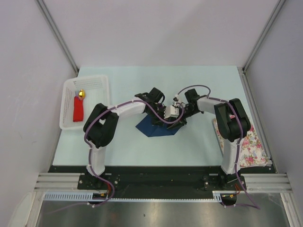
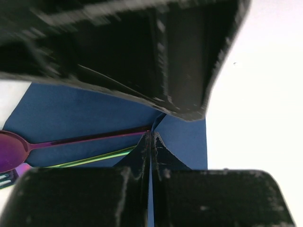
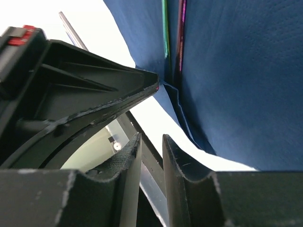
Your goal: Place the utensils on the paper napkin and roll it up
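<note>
Left claw [image 2: 150, 142]: fingers pressed together, clamped on a raised corner fold of the paper napkin [image 2: 71, 113], right at its edge. Right claw [image 3: 151, 144] is just beside it, fingers a narrow slot apart with nothing in the slot, tips near the same fold but not gripping. Past the pinch the utensils [image 2: 90, 138] lie on the navy sheet side by side, purple and green shafts running lengthwise, with a spoon bowl at the far end in the left wrist view. The napkin sits mid-bench [image 1: 199, 80] between the two arms. Risks, as I judge them: the grip is on thin paper only, so a hard pull could tear the corner or drag the whole sheet and slide the cutlery off. A fold turned over without catching the handles would give a loose or empty roll. The claws are crowded together, so a knock is possible, or the right could close on the left's finger. Smooth metal may slip out an open end. Farther off, the white basket [image 1: 66, 101] with the red object [image 1: 78, 109] is at left and the floral cloth [image 1: 251, 142] at right, both well apart and unlikely to interfere.
</note>
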Robot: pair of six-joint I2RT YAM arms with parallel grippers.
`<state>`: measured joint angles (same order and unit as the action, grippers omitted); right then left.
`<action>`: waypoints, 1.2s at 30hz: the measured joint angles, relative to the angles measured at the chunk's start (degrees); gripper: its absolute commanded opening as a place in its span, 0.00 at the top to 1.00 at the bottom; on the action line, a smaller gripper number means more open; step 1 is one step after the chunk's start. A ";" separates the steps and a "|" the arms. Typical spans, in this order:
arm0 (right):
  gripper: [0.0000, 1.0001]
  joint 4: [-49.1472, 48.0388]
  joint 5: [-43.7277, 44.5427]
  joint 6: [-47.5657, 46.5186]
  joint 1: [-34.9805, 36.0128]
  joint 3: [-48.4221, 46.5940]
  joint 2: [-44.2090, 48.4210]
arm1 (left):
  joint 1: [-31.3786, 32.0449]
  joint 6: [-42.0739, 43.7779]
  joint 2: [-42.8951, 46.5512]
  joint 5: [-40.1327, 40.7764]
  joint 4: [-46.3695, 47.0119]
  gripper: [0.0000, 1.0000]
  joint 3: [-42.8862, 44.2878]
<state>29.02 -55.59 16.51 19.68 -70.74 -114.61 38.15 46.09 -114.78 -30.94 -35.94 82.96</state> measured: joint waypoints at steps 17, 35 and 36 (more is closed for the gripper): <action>0.87 -0.57 2.05 1.81 2.51 0.11 -5.20 | -1.14 -1.38 -0.44 0.90 1.97 0.60 0.00; 0.94 1.01 4.79 2.97 2.99 -1.38 -6.91 | -10.38 -41.44 14.47 -15.78 13.86 0.59 -16.92; 0.94 1.03 4.83 2.99 2.99 -1.38 -6.91 | -10.29 -44.87 14.12 -16.50 15.43 0.60 -18.56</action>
<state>30.04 -50.76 19.51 22.68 -72.12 -121.51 27.86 1.21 -100.66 -47.44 -20.51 64.40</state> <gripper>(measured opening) 0.063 0.422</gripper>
